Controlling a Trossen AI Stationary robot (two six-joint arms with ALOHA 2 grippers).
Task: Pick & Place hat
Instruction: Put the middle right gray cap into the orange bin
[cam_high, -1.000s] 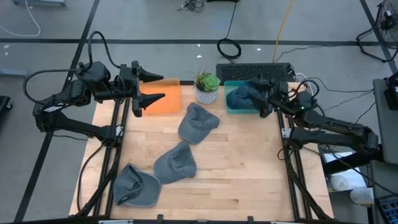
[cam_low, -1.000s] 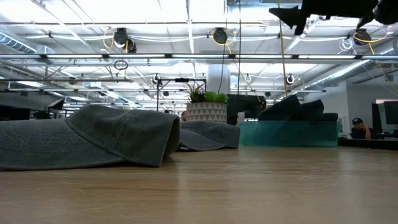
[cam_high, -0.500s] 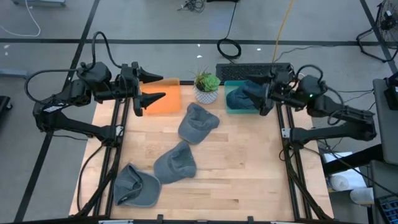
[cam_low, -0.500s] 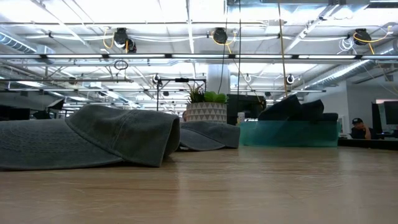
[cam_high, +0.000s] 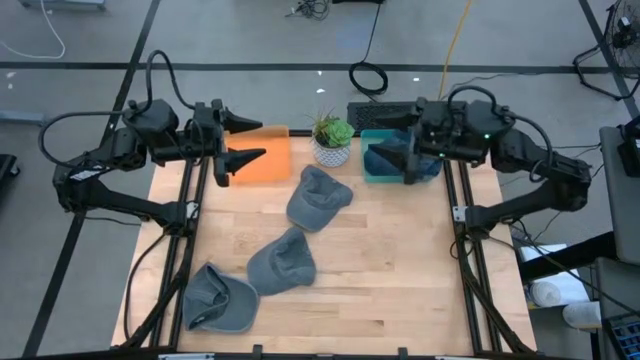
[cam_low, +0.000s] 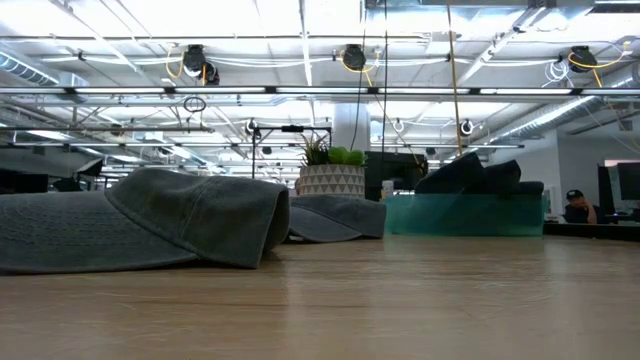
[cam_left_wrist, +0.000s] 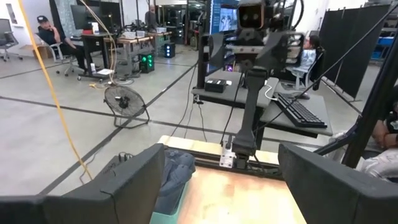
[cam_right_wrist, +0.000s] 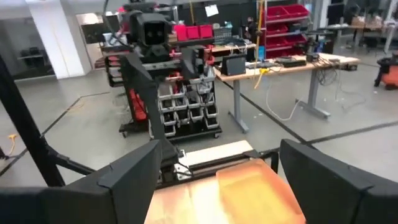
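Note:
Three grey hats lie flat on the wooden table: one (cam_high: 318, 197) near the middle, one (cam_high: 281, 262) nearer, one (cam_high: 219, 299) at the near left corner; the low view shows the nearest hat (cam_low: 150, 230) and another (cam_low: 335, 220) behind it. A dark blue hat (cam_high: 385, 155) sits in the teal bin (cam_high: 370, 172), with its crown (cam_low: 470, 175) above the rim and a part (cam_left_wrist: 171, 180) in the left wrist view. My left gripper (cam_high: 252, 140) hovers open, level, over the orange bin (cam_high: 265, 160). My right gripper (cam_high: 392, 148) hovers open, level, over the teal bin.
A potted plant (cam_high: 332, 140) stands at the far edge between the two bins. A keyboard (cam_high: 410, 113) lies beyond the table. Metal frame rails (cam_high: 470, 270) run along both table sides. Bare wood (cam_high: 390, 280) shows on the near right of the table.
My right arm has risen and drawn its elbow back toward the far edge, leaving the low view's top; its gripper has turned level, pointing toward the table's left over the teal bin. The hats and my left arm have kept still.

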